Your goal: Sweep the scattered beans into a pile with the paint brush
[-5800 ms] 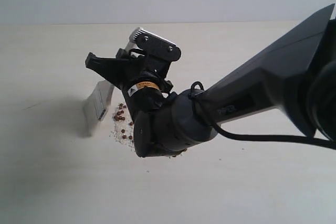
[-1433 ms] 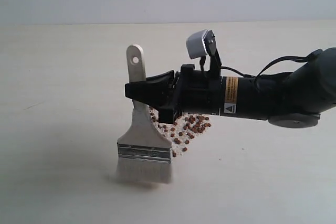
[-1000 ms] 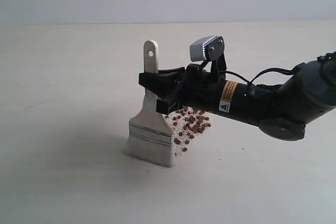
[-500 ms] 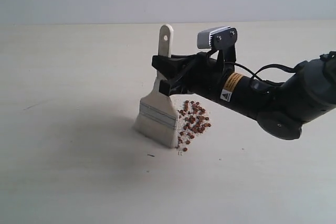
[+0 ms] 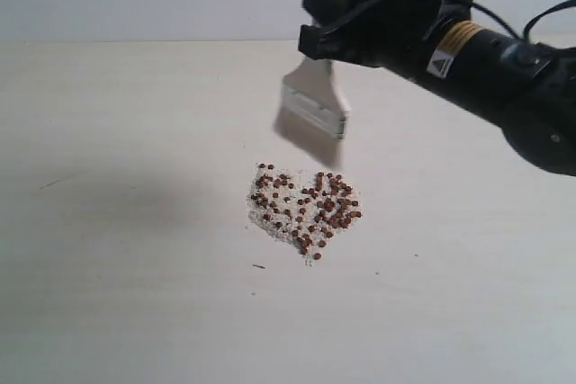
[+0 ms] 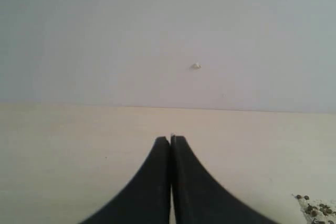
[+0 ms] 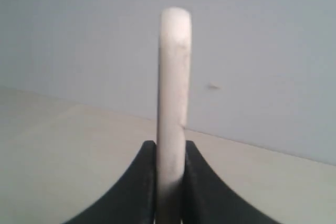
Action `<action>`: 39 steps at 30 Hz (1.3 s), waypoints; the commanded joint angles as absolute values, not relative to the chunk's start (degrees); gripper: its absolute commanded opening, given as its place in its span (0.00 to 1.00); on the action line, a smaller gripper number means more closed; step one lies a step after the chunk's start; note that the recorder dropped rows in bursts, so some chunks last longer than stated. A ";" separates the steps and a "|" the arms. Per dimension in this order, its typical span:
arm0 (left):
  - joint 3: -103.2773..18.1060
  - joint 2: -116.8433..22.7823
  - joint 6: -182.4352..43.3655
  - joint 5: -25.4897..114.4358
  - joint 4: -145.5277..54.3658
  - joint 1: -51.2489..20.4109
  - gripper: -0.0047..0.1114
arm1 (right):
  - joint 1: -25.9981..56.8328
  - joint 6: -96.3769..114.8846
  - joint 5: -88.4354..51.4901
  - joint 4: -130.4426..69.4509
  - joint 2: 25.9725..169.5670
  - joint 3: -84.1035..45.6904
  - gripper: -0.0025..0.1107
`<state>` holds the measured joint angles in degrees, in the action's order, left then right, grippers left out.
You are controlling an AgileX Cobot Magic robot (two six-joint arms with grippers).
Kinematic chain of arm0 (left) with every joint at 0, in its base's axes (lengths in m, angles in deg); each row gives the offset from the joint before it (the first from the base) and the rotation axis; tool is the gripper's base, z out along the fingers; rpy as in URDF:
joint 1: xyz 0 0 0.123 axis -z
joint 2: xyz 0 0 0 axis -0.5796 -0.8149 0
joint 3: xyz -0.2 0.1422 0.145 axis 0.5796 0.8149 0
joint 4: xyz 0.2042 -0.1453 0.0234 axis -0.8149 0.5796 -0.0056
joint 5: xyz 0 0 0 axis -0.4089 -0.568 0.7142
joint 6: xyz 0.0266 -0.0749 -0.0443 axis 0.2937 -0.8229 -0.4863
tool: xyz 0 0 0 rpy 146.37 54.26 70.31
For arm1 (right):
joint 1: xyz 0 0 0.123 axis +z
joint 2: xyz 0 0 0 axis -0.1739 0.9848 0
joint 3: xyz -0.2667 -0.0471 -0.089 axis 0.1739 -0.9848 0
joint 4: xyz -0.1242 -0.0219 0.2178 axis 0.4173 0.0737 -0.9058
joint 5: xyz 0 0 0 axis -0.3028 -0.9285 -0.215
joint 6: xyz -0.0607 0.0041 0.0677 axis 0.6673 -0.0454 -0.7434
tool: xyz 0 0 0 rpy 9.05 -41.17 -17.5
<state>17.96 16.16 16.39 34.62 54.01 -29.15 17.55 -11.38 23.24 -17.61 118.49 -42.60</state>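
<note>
Table (image 5: pixel 108 294): pale, matte. Right gripper (image 5: pixel 312 21): jaws narrowly apart, clamped on the handle of the paint brush (image 5: pixel 315 107). Its bristles point down, blurred, apparently clear of the table and not touching the pile (image 5: pixel 304 209) of beans (image 5: pixel 335 218) nearby. Left gripper (image 6: pixel 170 141): jaws pressed together, empty.

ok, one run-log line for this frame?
right gripper: shut on wide flat pale-wood paint brush, held clear of pale table | small reddish-brown beans: one compact pile on table | left gripper: shut, empty
</note>
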 commanded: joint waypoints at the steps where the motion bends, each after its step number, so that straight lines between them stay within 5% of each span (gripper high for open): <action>1: 18.11 16.44 16.39 34.71 54.37 -28.91 0.04 | 17.20 25.62 7.31 -51.81 112.40 -42.52 0.02; 5: 18.11 16.44 16.39 34.71 54.37 -28.91 0.04 | 18.38 61.29 12.97 -86.83 111.58 -42.73 0.02; 10: 18.11 16.44 16.39 34.71 54.37 -28.91 0.04 | 26.33 77.58 29.79 -101.99 112.73 -44.20 0.02; 20: 18.11 16.44 16.39 34.71 54.37 -28.91 0.04 | 41.13 60.30 48.47 -99.45 125.31 -44.79 0.02; 39: 18.11 16.44 16.39 34.60 54.37 -28.91 0.04 | 41.26 36.43 39.79 -82.08 140.09 -40.88 0.02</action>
<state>17.96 16.16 16.39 34.62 54.01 -29.15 41.10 38.81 46.60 -85.04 139.88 -42.98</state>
